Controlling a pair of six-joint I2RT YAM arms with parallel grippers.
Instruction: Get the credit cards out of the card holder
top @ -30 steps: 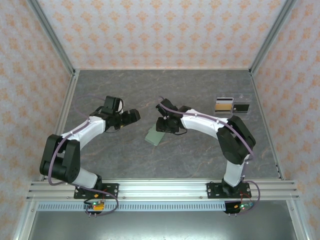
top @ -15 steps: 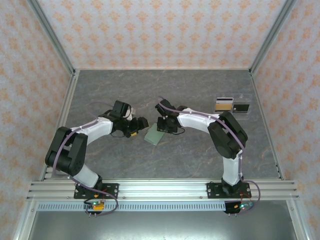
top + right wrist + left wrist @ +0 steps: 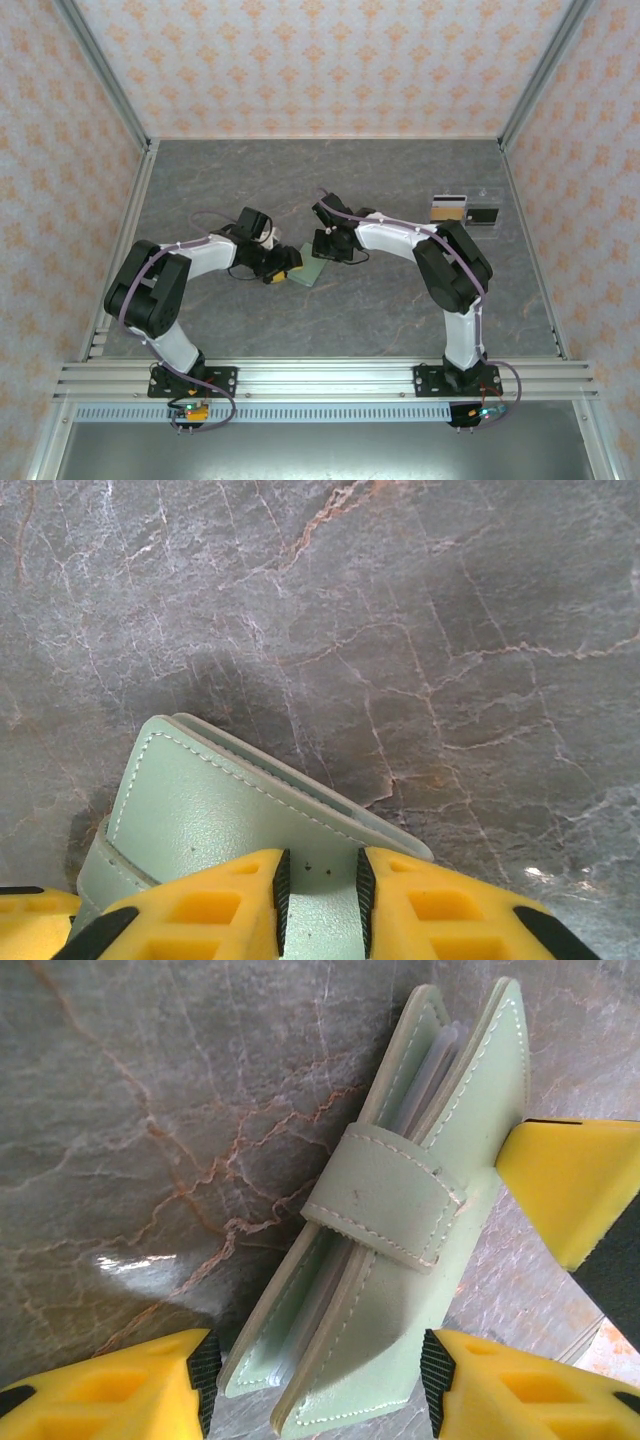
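The sage-green card holder (image 3: 309,271) lies mid-table, folded, its strap (image 3: 385,1195) across the cover. My left gripper (image 3: 282,266) is open at its left end, and the yellow fingers (image 3: 110,1388) straddle the holder's (image 3: 400,1290) near end without touching it. My right gripper (image 3: 326,249) comes from the right, its fingers (image 3: 215,905) closed to a narrow gap on the holder's cover (image 3: 200,805). One right finger (image 3: 570,1185) meets the cover's edge. Pale pocket layers (image 3: 430,1075) show between the covers; any credit cards inside are hidden.
Two loose cards sit at the back right: one with a light stripe (image 3: 449,209) and a dark one (image 3: 484,215). Patterned walls and metal rails (image 3: 130,235) enclose the marbled table (image 3: 400,310).
My left arm has swung right and down to the card holder, and its open fingers now flank the holder's end. The right gripper and the holder have hardly moved.
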